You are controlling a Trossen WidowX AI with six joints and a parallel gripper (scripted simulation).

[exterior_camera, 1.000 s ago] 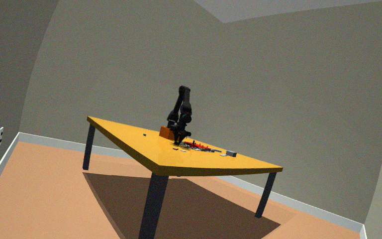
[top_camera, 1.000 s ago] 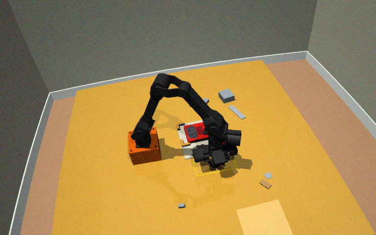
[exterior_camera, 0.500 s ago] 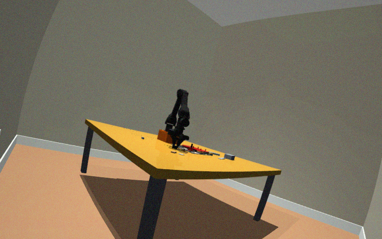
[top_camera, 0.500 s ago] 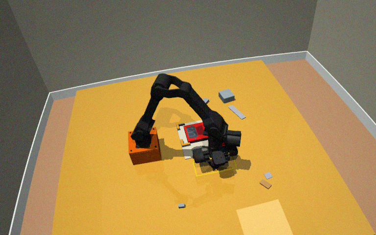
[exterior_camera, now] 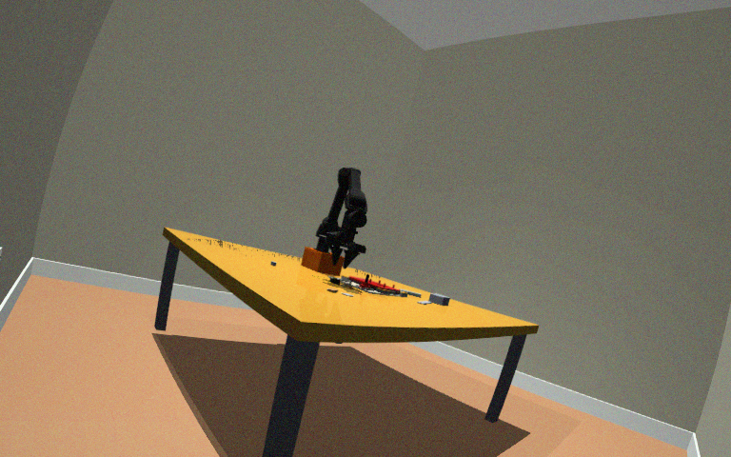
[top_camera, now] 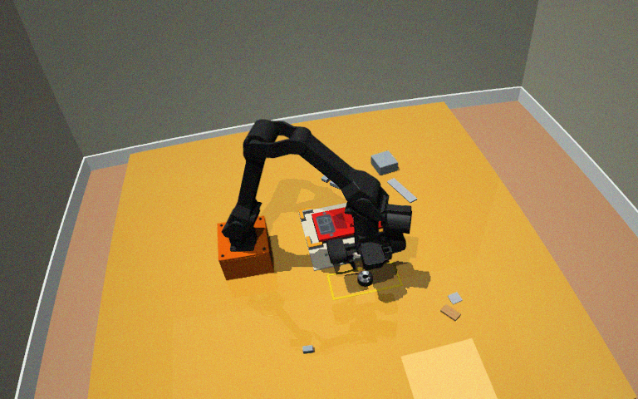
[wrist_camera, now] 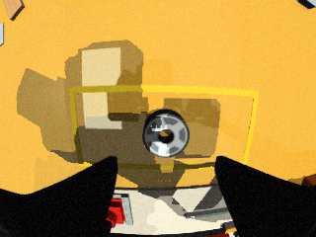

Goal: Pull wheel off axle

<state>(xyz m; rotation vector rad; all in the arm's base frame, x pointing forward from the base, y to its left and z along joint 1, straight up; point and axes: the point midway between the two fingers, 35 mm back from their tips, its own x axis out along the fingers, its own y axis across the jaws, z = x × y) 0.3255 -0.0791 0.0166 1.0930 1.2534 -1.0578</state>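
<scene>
The wheel (top_camera: 365,278) (exterior_camera: 335,280) (wrist_camera: 166,133), dark with a grey spoked face and a centre hole, lies flat on the table inside the yellow outline of the marked area (top_camera: 355,294) (wrist_camera: 197,91). In the wrist view it is clear of the outline's lines. My gripper (exterior_camera: 341,265) (wrist_camera: 168,164) is open and empty, raised above the table; its fingertips are wide apart, with the wheel beyond them in the wrist view and touching neither. A small dark upright post (exterior_camera: 367,278), apparently the axle, stands at the red board. In the top view the arm hides it.
The red board (top_camera: 341,232) (exterior_camera: 385,287) lies on a white plate (top_camera: 321,260) right beside the marked area. A grey block (top_camera: 384,162) (exterior_camera: 439,299) and a grey strip (top_camera: 402,189) lie behind. A grey tile (top_camera: 454,298), a brown piece (top_camera: 450,312) and a small block (top_camera: 307,349) lie farther out.
</scene>
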